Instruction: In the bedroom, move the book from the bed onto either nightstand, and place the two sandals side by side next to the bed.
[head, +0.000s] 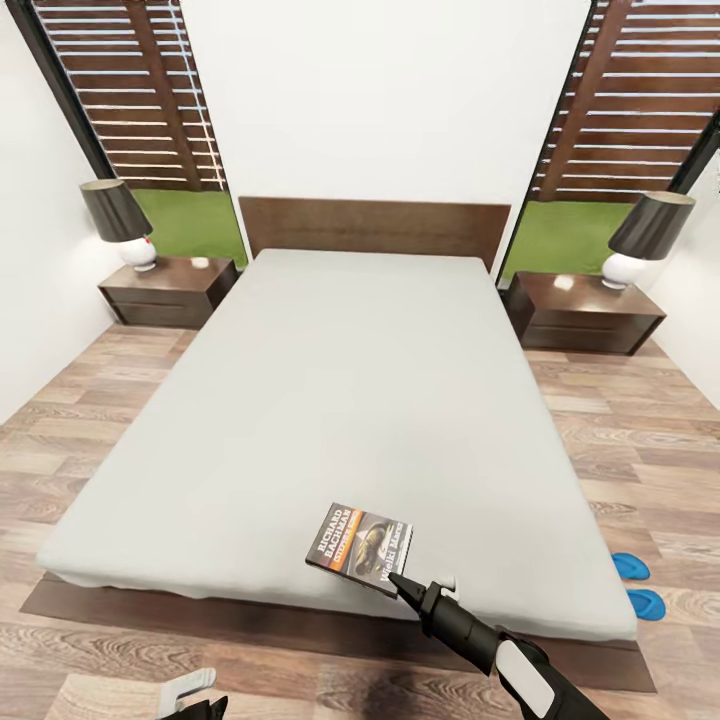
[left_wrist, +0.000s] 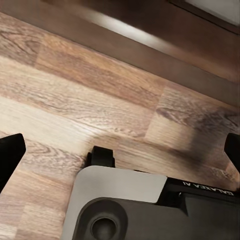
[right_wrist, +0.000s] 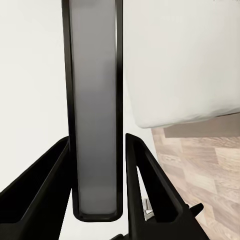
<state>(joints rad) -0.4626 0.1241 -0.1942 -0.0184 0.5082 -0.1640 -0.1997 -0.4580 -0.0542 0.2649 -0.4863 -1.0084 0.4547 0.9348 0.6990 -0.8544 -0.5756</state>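
**Book is in the gripper, now it needs a ride to a nightstand**

So the book step is what's in hand here. The right gripper (head: 402, 583) has its two fingers clamped on the near edge of the book (head: 360, 548), at the foot end of the bed (head: 330, 400), close to the middle of the mattress's foot edge. From the right wrist camera you can see the book (right_wrist: 95, 110) edge-on, sandwiched between the dark fingers (right_wrist: 145, 185), with mattress and floor behind it. Whether it's actually lifted clear of the mattress or just pinched where it lies, I can't say for sure (it looks a bit tilted up to me).

The left gripper (left_wrist: 120, 150) hangs low over the wood floor (left_wrist: 75, 90) by the bed frame, fingers spread apart, holding nothing.

Next move, as I read it: carry the book up to one of the nightstands. The right nightstand (head: 585, 312) seems the natural pick since it's on the same side as the holding arm, but it's way up at the headboard end, so the base will probably have to roll along the bed's right side.

Catch: the two sandals (head: 637, 585) sit on the floor right beside the bed's near right corner, smack on that route. Also each nightstand has a lamp (head: 645, 238) on it, same for the left nightstand (head: 168, 290), so the book needs the bare bit of the top.
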